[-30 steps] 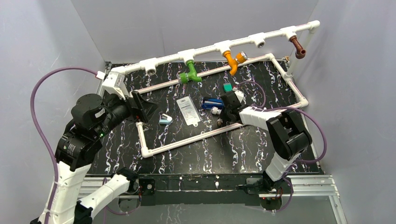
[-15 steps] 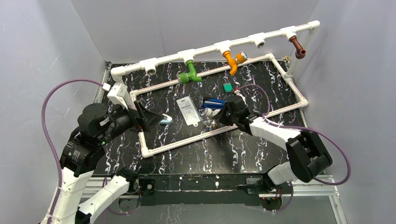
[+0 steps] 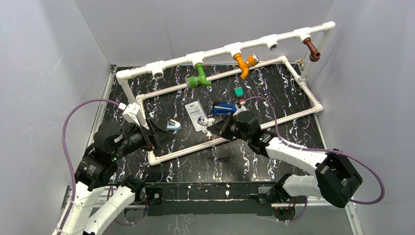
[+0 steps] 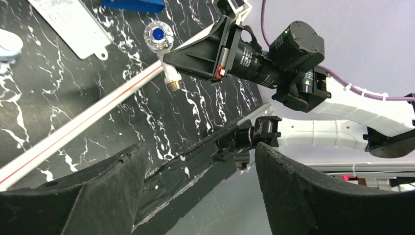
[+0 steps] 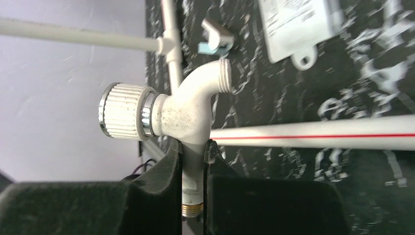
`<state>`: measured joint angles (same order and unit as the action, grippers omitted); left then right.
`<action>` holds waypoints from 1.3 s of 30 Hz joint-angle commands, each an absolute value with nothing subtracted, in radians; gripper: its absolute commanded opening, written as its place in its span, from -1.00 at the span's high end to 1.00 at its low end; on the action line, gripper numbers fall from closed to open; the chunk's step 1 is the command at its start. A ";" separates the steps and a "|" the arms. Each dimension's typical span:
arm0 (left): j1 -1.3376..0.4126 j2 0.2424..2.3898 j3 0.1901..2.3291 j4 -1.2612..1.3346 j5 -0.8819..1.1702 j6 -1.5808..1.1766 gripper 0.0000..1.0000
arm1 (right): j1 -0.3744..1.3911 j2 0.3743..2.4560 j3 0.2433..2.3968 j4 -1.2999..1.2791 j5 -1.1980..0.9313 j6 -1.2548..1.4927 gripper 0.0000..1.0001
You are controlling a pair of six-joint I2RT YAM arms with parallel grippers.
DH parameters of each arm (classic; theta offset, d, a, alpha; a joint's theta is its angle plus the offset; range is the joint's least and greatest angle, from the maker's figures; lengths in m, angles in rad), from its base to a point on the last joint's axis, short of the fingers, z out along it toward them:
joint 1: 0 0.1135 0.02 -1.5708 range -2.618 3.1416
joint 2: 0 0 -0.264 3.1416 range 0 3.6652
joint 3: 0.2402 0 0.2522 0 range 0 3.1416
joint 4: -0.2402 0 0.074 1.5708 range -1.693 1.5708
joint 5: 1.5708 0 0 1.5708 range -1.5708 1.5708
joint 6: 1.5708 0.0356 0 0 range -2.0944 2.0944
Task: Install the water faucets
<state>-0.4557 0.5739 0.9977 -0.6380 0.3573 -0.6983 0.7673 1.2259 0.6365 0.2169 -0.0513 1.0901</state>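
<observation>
**Both arms have swung inward since the earlier view; the right arm has swept left from the blue box (image 3: 222, 107) to the near rail of the pipe frame (image 3: 230, 49).**

The pipe frame carries the green faucet (image 3: 199, 78), orange faucet (image 3: 243, 63) and brown faucet (image 3: 311, 49); a left tee (image 3: 157, 72) and a right tee (image 3: 270, 43) stand bare. The left gripper (image 4: 198, 152) gapes empty. It faces the right gripper (image 5: 194, 147), which is clamped on the white faucet (image 5: 188, 110). The faucet's stem runs crosswise between the fingers, brass end downward, over the near rail. The left tee lies far-left of it, nearer the left arm, which suggests a handover.
</observation>
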 commanded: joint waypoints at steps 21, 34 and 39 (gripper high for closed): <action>-0.460 0.268 0.427 -0.022 0.616 -1.229 -0.44 | 1.051 1.358 0.572 1.031 -0.068 1.352 0.97; -0.460 0.225 0.331 0.161 0.654 -1.350 -0.31 | 1.120 1.479 0.658 1.205 -0.069 1.387 0.97; -0.460 0.210 0.339 0.117 0.657 -1.333 -0.30 | 1.124 1.468 0.662 1.205 -0.064 1.371 0.97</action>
